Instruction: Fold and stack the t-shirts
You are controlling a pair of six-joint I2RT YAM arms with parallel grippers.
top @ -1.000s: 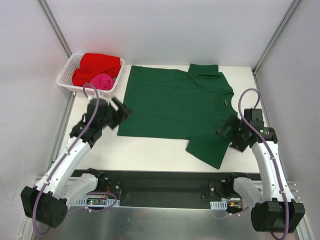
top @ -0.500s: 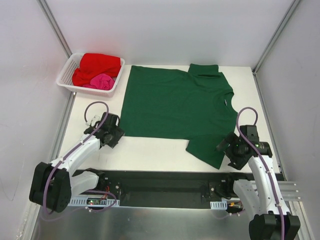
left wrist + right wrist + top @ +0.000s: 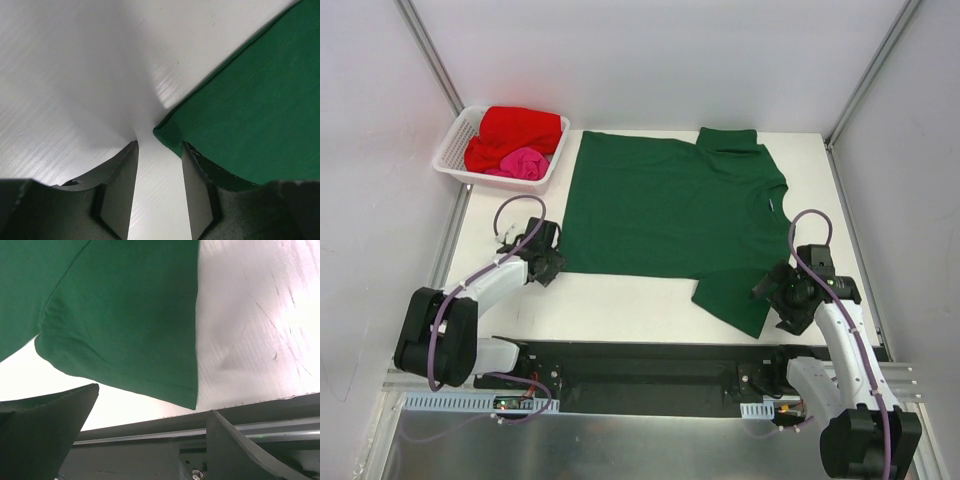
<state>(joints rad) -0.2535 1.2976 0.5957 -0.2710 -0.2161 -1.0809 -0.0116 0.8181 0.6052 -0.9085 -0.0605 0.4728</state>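
Note:
The dark green t-shirt (image 3: 670, 205) lies spread flat on the white table, one sleeve pointing to the near right. My left gripper (image 3: 551, 264) is low at its near left corner and open. In the left wrist view the gripper (image 3: 159, 150) has that corner (image 3: 167, 134) just at its tips, with the green cloth beside the right finger (image 3: 196, 190). My right gripper (image 3: 769, 290) is open wide beside the near sleeve. In the right wrist view the gripper (image 3: 155, 399) sits just short of the sleeve's hem (image 3: 150, 385). The red t-shirt (image 3: 518, 128) and the pink t-shirt (image 3: 525, 163) lie bunched in the basket.
The white lattice basket (image 3: 451, 150) stands at the far left corner. The table's black front rail (image 3: 150, 432) runs right under the right gripper. Grey walls and metal posts close in the table on three sides.
Both arms have come down and nearer. The left gripper has dropped to the green shirt's near left corner. The right gripper has moved nearer, to the sleeve's lower hem.

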